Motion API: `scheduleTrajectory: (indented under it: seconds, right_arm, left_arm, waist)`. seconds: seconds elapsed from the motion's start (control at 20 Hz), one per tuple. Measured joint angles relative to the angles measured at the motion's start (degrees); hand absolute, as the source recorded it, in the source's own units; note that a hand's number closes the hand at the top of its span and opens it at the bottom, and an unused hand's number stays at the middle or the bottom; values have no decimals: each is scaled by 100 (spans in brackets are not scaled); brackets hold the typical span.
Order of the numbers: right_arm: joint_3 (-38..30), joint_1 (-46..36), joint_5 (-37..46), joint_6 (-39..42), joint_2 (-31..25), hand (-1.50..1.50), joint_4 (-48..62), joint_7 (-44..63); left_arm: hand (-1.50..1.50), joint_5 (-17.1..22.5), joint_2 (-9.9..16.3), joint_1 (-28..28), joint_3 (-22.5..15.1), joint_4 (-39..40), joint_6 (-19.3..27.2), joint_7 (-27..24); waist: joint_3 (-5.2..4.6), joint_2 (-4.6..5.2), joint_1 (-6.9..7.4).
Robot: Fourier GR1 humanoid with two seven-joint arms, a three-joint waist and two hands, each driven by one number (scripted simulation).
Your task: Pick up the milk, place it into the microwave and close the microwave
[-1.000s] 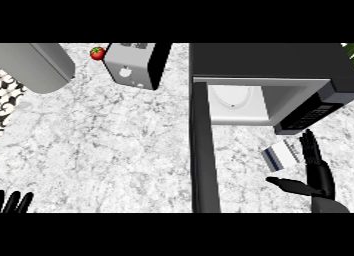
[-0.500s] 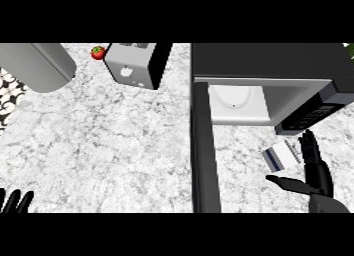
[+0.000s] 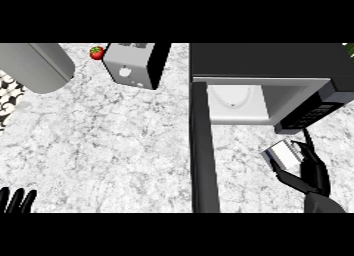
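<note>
The milk (image 3: 282,154), a small grey-white carton, stands on the marble counter in front of the open microwave (image 3: 268,62). The microwave's dark door (image 3: 203,150) swings out toward me, left of the carton. Inside the cavity a white turntable (image 3: 235,97) shows. My right hand (image 3: 311,174) is right beside the milk on its right. Its fingers curl around the carton and its thumb reaches under the near side. The hand is closing. My left hand (image 3: 12,201) rests open at the lower left edge, fingers up.
A silver toaster (image 3: 132,65) stands at the back, with a red strawberry (image 3: 96,52) to its left. A large grey cylinder (image 3: 28,65) lies at the far left. The microwave's control panel (image 3: 313,112) sits just above the milk.
</note>
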Motion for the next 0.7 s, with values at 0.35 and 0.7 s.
scheduleTrajectory:
  seconds: [0.35, 0.7]
  right_arm:
    - [61, 76, -166, 297, 200, 150, -264, 147]
    - [346, 273, -240, 776, 199, 150, -754, 487]
  left_arm:
    - [-150, 63, 28, 127, 94, -29, -72, -72]
    - [-150, 69, -1, 79, 148, -10, -49, -57]
  waist:
    - [-1, -12, -37]
    - [5, -21, -101]
